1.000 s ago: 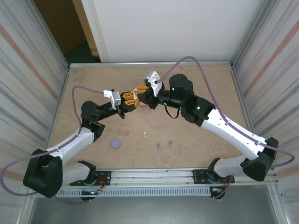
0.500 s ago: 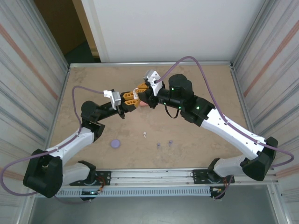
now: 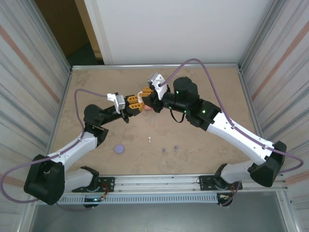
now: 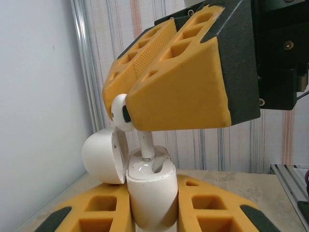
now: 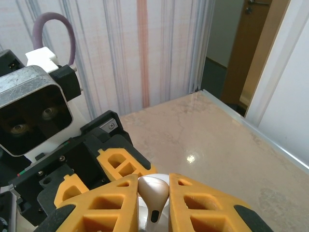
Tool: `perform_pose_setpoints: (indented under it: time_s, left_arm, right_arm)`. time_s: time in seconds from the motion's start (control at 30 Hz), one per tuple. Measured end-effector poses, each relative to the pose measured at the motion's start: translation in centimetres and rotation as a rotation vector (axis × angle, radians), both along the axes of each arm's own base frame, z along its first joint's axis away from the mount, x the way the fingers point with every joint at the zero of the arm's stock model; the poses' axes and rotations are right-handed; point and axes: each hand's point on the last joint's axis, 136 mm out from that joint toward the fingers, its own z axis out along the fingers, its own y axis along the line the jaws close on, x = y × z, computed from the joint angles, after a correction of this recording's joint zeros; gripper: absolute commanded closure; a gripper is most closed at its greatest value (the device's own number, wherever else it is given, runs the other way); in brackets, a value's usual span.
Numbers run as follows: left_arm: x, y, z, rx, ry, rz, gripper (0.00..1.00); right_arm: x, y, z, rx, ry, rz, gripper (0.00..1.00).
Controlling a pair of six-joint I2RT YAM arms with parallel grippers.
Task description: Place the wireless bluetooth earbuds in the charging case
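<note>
Both arms are seen reached forward and bent inward at the elbows, so that the left gripper [image 3: 135, 103] and the right gripper [image 3: 146, 94] are set tip to tip between them, the right one just beyond the left. From the left wrist, the left gripper's jaws are shown closed around the body of a white charging case [image 4: 152, 191], which is held upright. The right gripper is angled down from above it, its fingers [image 5: 193, 205] pinched tight on the head of a white earbud [image 4: 120, 112].
</note>
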Motion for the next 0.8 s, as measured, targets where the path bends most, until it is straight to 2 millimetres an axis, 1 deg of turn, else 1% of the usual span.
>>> perform_pose_setpoints:
  time_s: [0.37,0.5,0.63,0.77,0.8]
  left_arm:
    - [0.1,0.0,-0.3,0.007,0.016,0.001,1.00]
    - [0.1,0.0,-0.3,0.007,0.016,0.001,1.00]
    - [0.1,0.0,-0.3,0.007,0.016,0.001,1.00]
    - [0.1,-0.1,-0.3,0.006,0.016,0.000,1.00]
    - [0.1,0.0,-0.3,0.006,0.016,0.001,1.00]
  right_arm:
    - [-0.3,0.2,-1.1,-0.017,0.021,0.021,0.82]
    - [-0.4,0.2,-1.3,-0.023,0.027,0.023,0.80]
    - [-0.4,0.2,-1.3,-0.023,0.027,0.023,0.76]
    - [-0.4,0.2,-1.3,-0.023,0.027,0.023,0.69]
    - [-0.4,0.2,-1.3,-0.023,0.027,0.023,0.65]
